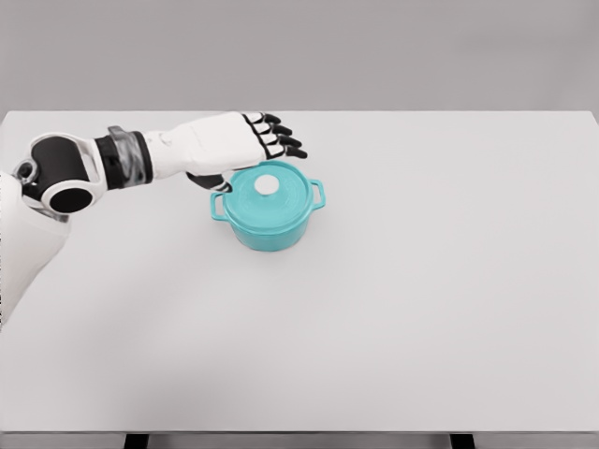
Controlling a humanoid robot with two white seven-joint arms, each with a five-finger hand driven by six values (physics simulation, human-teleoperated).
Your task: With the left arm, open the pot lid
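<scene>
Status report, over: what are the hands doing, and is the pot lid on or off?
Left hand open, fingers spread, behind pot, no grasp. Right arm out of view. Lid on, white knob untouched. Nothing in the way.

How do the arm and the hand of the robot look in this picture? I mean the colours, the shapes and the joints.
Only the left arm shows. Its shells are smooth, white and rounded. A round black and grey joint sits at the elbow, and a dark ribbed band circles the forearm near the wrist. The left hand has a white back; its fingers are white segments with black joints and black tips. No cables or markings are visible.
</scene>
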